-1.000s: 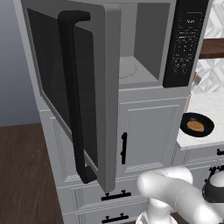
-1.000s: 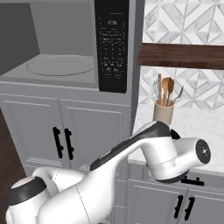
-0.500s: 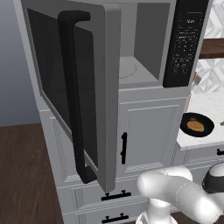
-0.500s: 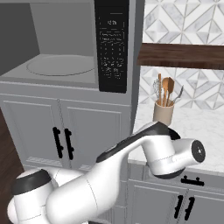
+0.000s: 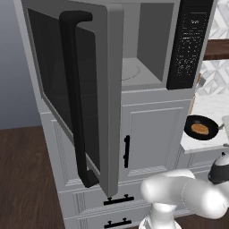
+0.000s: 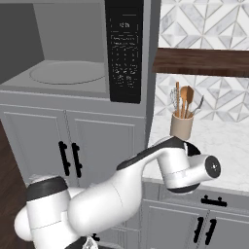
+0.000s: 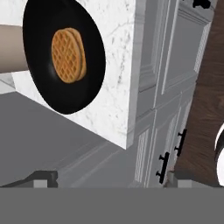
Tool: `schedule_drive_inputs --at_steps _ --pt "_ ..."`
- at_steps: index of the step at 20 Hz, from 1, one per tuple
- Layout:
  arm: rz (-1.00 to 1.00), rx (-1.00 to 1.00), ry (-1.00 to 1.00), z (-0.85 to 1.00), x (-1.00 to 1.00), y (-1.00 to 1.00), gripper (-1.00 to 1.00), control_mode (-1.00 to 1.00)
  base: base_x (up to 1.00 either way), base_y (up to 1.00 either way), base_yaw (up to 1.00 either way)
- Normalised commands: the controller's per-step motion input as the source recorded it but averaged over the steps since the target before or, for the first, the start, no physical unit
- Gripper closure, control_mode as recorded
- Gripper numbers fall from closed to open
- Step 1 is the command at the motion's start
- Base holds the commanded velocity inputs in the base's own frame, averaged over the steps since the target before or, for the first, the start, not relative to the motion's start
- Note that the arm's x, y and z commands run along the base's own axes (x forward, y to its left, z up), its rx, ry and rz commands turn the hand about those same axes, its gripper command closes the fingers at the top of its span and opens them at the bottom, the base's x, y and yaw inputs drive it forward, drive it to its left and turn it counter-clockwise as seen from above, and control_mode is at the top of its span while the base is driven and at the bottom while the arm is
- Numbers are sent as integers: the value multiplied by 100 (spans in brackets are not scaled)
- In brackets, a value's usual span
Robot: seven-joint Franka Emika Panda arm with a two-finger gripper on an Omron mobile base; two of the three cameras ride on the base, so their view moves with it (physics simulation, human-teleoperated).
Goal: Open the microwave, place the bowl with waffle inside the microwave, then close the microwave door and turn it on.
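The microwave (image 5: pixel 138 67) stands with its cavity exposed, the turntable (image 6: pixel 68 73) bare. The microwave door (image 5: pixel 71 89) is swung wide to the left, its black bar handle (image 5: pixel 76 103) facing me. The black bowl (image 5: pixel 202 128) sits near the corner of the white counter to the right, with the golden waffle (image 5: pixel 200 129) in it. In the hand view, which is rolled sideways, the bowl (image 7: pixel 63 57) and waffle (image 7: pixel 68 55) lie at upper left. My gripper (image 7: pixel 109 178) is open, nothing between its fingertips (image 7: pixel 43 177), and stands off from the bowl.
The black control panel (image 6: pixel 124 48) is right of the cavity. Grey cabinet doors with short black handles (image 5: pixel 126 151) are below. A beige utensil holder (image 6: pixel 181 127) stands on the marble counter (image 6: pixel 223 146). My white arm (image 6: pixel 160 170) crosses in front of the counter.
The arm's elbow has shifted slightly. The microwave door, bowl and waffle stay where they were.
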Motion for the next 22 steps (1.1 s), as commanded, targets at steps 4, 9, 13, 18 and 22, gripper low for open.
schedule_drive_inputs --at_steps 4,9,13,18,22 --pt "-3 -6 0 -32 40 -24 -100 -100 0 0 0" --pt "-3 -7 0 -30 36 -28 -100 -100 0 0 0" --pt "-3 -4 0 -24 25 -24 -100 -100 0 0 0" --pt "-2 -2 0 -15 25 -12 -100 -100 0 0 0" --pt "-1 0 0 0 34 -9 -100 -100 0 0 0"
